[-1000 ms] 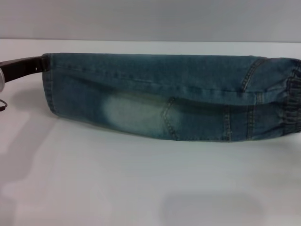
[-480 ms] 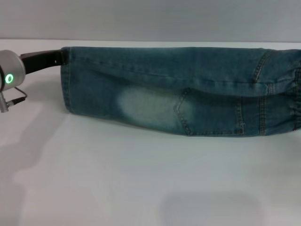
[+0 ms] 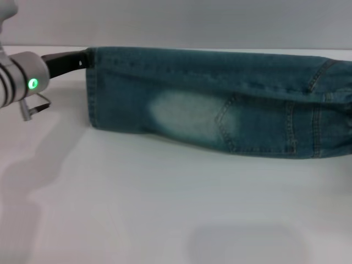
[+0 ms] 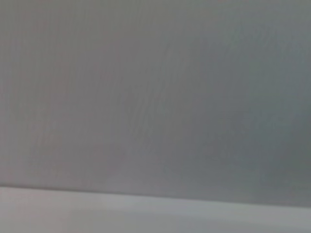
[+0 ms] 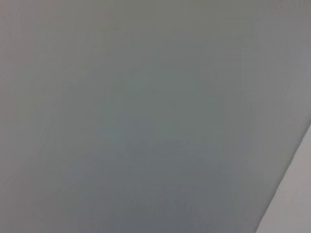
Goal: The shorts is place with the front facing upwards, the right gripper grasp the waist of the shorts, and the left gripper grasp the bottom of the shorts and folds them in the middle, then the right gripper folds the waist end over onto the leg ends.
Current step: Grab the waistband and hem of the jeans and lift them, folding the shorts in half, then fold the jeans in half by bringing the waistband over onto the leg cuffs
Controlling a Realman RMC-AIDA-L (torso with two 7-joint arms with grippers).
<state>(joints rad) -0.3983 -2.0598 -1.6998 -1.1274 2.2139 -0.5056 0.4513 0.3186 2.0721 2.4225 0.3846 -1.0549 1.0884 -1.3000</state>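
Observation:
The blue denim shorts (image 3: 220, 99) hang stretched sideways as a long doubled band over the white table (image 3: 165, 209), with a faded patch and a back pocket seam facing me. The bottom of the shorts (image 3: 92, 88), a flat stitched hem, is at the band's left end. My left gripper (image 3: 83, 58) is shut on that hem's top corner, and its silver arm with a green light (image 3: 33, 83) is at the far left. The waist runs past the right edge, out of view. My right gripper is also out of view. Both wrist views show only grey wall and a strip of white surface.
A grey wall (image 3: 176, 22) stands behind the table. Soft shadows lie on the white top at the front left and front centre.
The shorts and my left arm have shifted to the right in the head view. The ruffled waist band has slid off the right edge, and more of the left arm shows.

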